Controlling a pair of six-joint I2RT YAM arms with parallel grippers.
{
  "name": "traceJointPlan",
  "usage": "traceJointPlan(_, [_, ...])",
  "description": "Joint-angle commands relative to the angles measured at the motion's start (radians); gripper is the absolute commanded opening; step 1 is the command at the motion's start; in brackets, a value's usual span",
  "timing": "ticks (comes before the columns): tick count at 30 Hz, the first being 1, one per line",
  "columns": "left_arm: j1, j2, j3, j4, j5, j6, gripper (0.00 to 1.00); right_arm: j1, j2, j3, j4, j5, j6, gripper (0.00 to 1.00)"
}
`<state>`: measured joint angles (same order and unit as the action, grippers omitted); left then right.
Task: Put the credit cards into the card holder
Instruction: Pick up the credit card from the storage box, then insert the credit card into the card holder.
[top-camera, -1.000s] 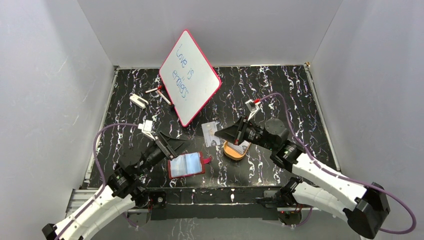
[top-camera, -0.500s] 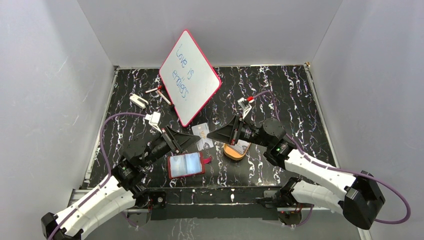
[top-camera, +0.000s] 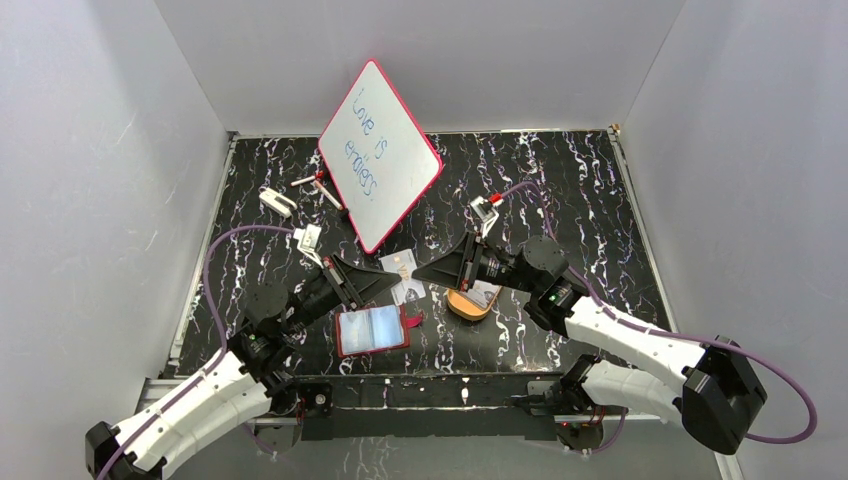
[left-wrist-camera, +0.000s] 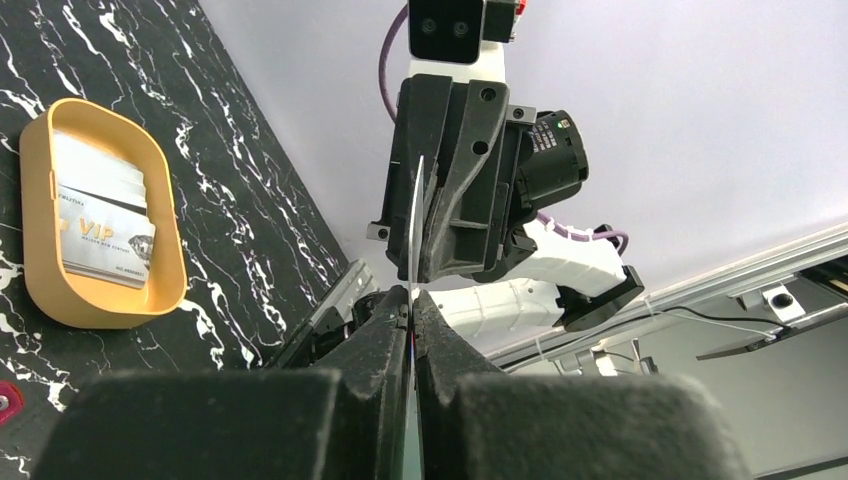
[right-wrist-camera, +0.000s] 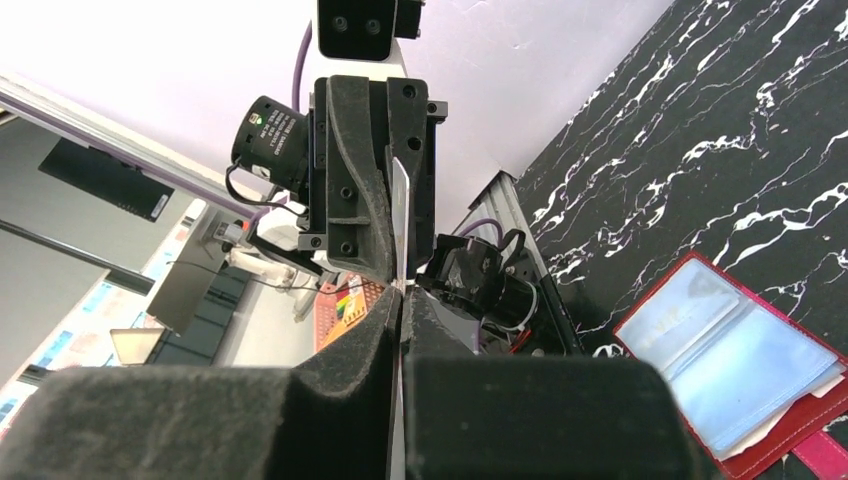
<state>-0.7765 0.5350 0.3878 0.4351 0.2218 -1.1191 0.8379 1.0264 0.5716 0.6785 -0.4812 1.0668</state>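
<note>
One of the credit cards (top-camera: 398, 262), pale with a small photo, hangs in the air between my two grippers. My left gripper (top-camera: 396, 281) is shut on its left edge and my right gripper (top-camera: 417, 276) is shut on its right edge. The left wrist view shows the card (left-wrist-camera: 412, 240) edge-on, running from my left gripper (left-wrist-camera: 411, 300) up into the right one. In the right wrist view the card (right-wrist-camera: 398, 215) is equally thin above my right gripper (right-wrist-camera: 400, 292). The card holder (top-camera: 372, 330) lies open below, its clear sleeves (right-wrist-camera: 735, 365) up. More cards (left-wrist-camera: 100, 215) lie in the tray.
An orange-tan oval tray (top-camera: 462, 306) sits under my right arm, right of the wallet. A red-framed whiteboard (top-camera: 380, 155) leans at the back. A small white object (top-camera: 277, 201) and red-and-white pens (top-camera: 318, 185) lie at the back left.
My left gripper moved right to the card held by my right gripper and shut on it. My right arm brought the card a little leftward.
</note>
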Motion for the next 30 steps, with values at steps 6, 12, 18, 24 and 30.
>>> traceJointPlan(6, [-0.003,-0.046,-0.01,-0.016,-0.003,0.01,0.0,0.009,-0.016,0.084,-0.103,-0.078,-0.094,0.53])
traceJointPlan(12, [-0.003,-0.09,-0.015,-0.081,-0.01,0.012,0.0,0.017,0.001,0.114,-0.159,-0.106,-0.131,0.61])
traceJointPlan(18, [-0.003,-0.177,-0.014,-0.217,-0.015,0.024,0.0,0.04,0.028,0.144,-0.202,-0.094,-0.168,0.63])
traceJointPlan(24, [-0.004,-0.24,-0.023,-0.265,-0.026,0.017,0.0,0.081,0.075,0.166,-0.197,-0.092,-0.193,0.59])
traceJointPlan(30, [-0.003,-0.232,-0.016,-0.277,-0.006,0.019,0.0,0.093,0.106,0.172,-0.155,-0.095,-0.187,0.36])
